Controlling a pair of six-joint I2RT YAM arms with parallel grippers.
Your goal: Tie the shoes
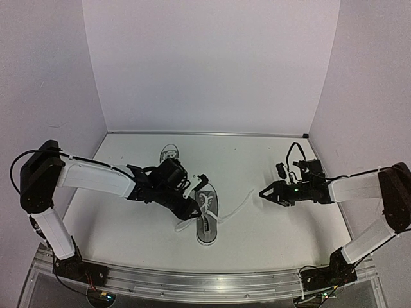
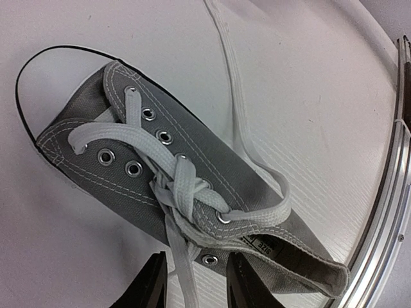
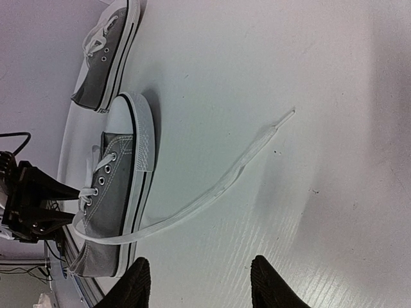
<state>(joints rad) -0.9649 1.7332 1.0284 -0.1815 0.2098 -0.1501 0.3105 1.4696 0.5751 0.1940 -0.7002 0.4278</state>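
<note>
White surface (image 1: 276, 231) before us: the near shoe (image 1: 207, 221) lies lengthwise, near edge to far. Our left claw (image 2: 196, 273), parted, straddles its lacing. The loose lace (image 3: 212, 192) trails rightward toward our parted, empty right claw (image 3: 199, 279).

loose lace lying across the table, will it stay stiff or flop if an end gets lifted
Probably floppy: the loose lace lies flat in a slack curve. Likely very light, being a thin flat strip. Pulling hard may drag the shoe, since it is threaded through its eyelets.
</note>
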